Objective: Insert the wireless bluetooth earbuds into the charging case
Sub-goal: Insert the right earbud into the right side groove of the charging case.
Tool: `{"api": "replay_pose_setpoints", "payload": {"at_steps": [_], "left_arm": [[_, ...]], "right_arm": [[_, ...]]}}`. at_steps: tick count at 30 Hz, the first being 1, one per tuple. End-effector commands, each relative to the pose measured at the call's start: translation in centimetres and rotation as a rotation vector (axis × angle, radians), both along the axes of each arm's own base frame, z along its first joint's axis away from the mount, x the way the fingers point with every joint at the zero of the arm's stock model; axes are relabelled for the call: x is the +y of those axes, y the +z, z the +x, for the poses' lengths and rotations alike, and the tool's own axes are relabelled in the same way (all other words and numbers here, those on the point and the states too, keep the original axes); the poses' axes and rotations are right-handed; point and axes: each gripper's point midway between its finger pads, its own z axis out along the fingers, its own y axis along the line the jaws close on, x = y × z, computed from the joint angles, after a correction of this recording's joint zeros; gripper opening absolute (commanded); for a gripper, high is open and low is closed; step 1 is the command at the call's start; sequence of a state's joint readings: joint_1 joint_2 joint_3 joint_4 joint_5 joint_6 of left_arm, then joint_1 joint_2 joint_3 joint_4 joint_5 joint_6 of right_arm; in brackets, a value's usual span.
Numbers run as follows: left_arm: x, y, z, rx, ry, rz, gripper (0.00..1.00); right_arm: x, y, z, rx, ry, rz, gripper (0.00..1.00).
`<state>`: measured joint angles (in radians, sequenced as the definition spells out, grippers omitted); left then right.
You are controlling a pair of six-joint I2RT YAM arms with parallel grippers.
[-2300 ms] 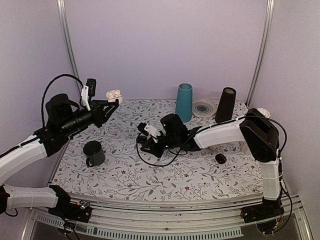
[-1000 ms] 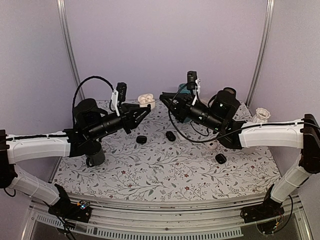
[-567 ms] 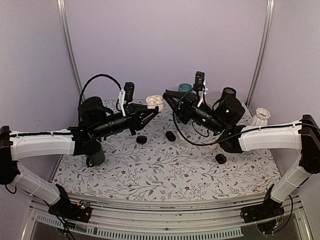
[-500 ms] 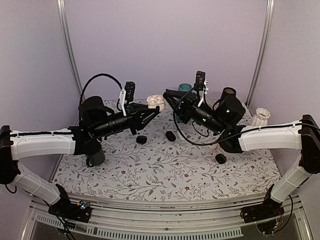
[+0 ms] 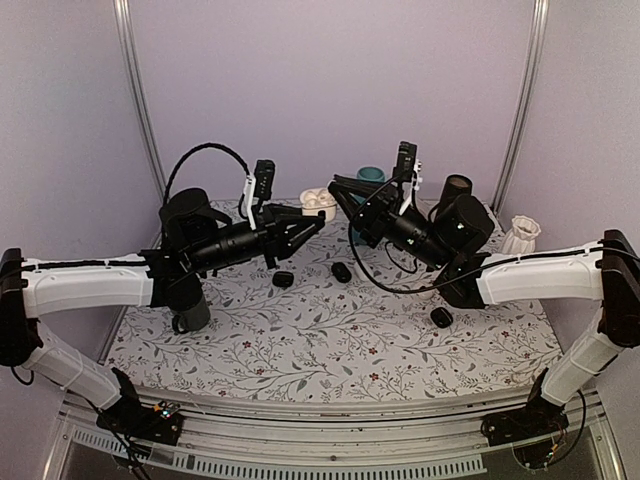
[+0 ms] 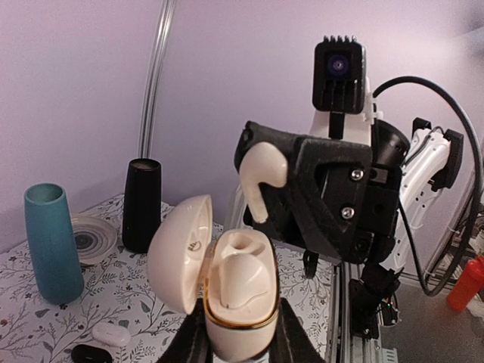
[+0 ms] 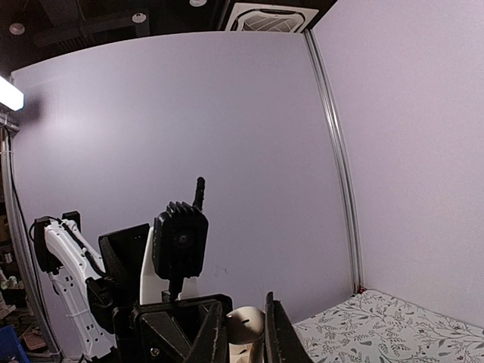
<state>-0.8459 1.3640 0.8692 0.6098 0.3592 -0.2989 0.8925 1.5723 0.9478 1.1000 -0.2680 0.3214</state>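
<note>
Left gripper [image 5: 310, 220] clamps the open charging case [image 6: 234, 291] aloft over the far-middle table [image 5: 330, 340], lid hinged back to bare the sockets, while right gripper [image 5: 337, 187], pinching one earbud [image 6: 263, 172] stem-down, hovers just right of it, apparently aligning for insertion.

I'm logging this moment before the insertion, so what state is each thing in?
charging case: open, lid swung back, held up off the table
earbud: gripped, above the case's socket, not yet in
left end effector: shut on the charging case
right end effector: shut on the earbud
teal vase: upright
black cup: upright
</note>
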Motion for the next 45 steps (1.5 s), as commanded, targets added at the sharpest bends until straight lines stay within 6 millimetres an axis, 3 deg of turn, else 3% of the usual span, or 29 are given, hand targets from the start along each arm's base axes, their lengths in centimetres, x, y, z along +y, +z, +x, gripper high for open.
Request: {"api": "replay_pose_setpoints", "payload": {"at_steps": [1,22,35,45], "left_arm": [[-0.3,2.4,-0.8,-0.035,-0.024,-0.056,0.00],[-0.3,3.7,-2.1,-0.070,-0.078,-0.076,0.00],[1.3,4.9,-0.9,-0.052,0.038,-0.139,0.00],[1.4,4.9,-0.8,-0.061,0.047,-0.128,0.00]], "right_arm": [[0.2,-0.1,-0.7,-0.025,0.012,0.005,0.03],[0.7,-1.0,-0.3,-0.031,-0.022,-0.012,0.03],[0.8,-1.3,-0.9,-0.042,0.013,-0.022,0.07],[1.3,-1.5,-1.4,-0.044,0.051,-0.037,0.09]]}}
